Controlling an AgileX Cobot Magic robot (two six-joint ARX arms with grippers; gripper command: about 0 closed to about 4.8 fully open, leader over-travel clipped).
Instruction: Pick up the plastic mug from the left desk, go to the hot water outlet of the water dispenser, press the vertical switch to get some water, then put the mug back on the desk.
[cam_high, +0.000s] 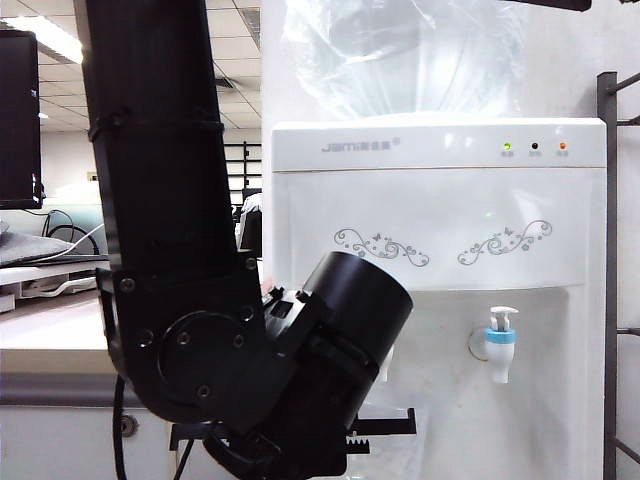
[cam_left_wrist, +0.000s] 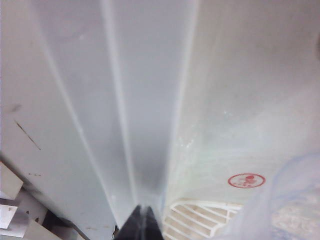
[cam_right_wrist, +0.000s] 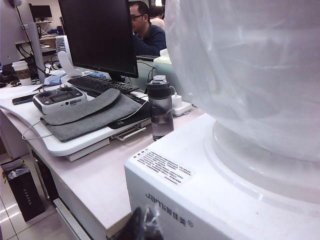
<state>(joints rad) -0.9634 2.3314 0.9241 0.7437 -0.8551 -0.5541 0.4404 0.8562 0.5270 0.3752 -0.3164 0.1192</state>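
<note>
The left gripper (cam_left_wrist: 144, 220) is pressed shut, its 2 dark fingers meeting in a point with nothing between them. It aims into the recess of the water dispenser (cam_high: 440, 200), toward the inner corner where the white back wall meets the side wall. Just beside the fingertips lies the slotted white drip tray (cam_left_wrist: 200, 220), and above that tray's rim sits a round red stamp (cam_left_wrist: 246, 180). A blurred clear shape fills the corner of the left wrist view near the tray; it may be the plastic mug, but I cannot tell.

In the exterior view the left arm (cam_high: 190, 300) is a large black mass across the dispenser's left half, covering the place where the hot tap would be. The blue-collared tap (cam_high: 501, 340) shows clear on the right of the recess, under 3 small lights (cam_high: 535, 146).

The right gripper (cam_right_wrist: 142, 225) hangs above the front top edge of the dispenser, beside the big clear bottle (cam_right_wrist: 250, 65); only dark blurred tips show, and its jaws are shut on nothing. Beyond lies the desk (cam_right_wrist: 95, 180), with a dark grey bottle (cam_right_wrist: 161, 110) near its corner by the dispenser, a grey cloth (cam_right_wrist: 90, 112) and a monitor (cam_right_wrist: 97, 35).
</note>
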